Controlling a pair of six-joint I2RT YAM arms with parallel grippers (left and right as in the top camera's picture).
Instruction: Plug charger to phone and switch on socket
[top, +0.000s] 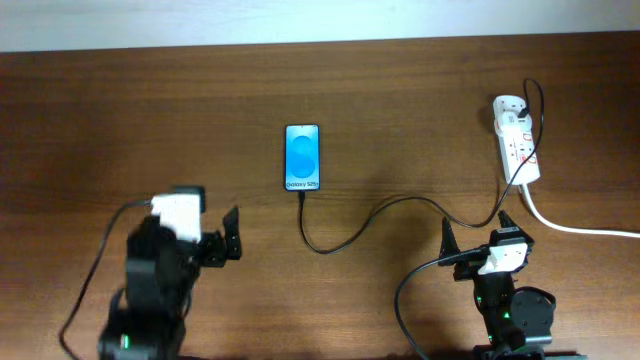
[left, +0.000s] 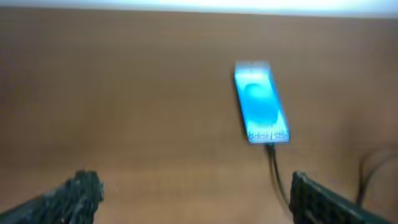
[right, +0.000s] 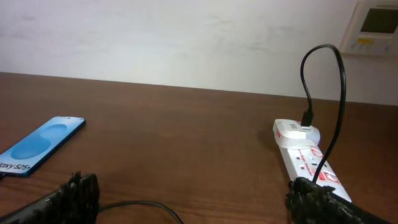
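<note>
The phone (top: 303, 157) lies flat on the table, blue screen up; it also shows in the left wrist view (left: 261, 102) and the right wrist view (right: 40, 145). The thin black charger cable (top: 370, 215) runs from the phone's near end, where its plug tip sits, across to the socket (top: 517, 140), a white power strip with red switch marks (right: 308, 155). My left gripper (top: 231, 234) is open and empty, near and left of the phone (left: 196, 196). My right gripper (top: 475, 228) is open and empty, near the socket (right: 193, 196).
A thick white cord (top: 580, 226) runs from the socket off to the right edge. A white wall stands behind the table, with a white control panel (right: 376, 25) at the right. Bare wood lies between the phone and socket.
</note>
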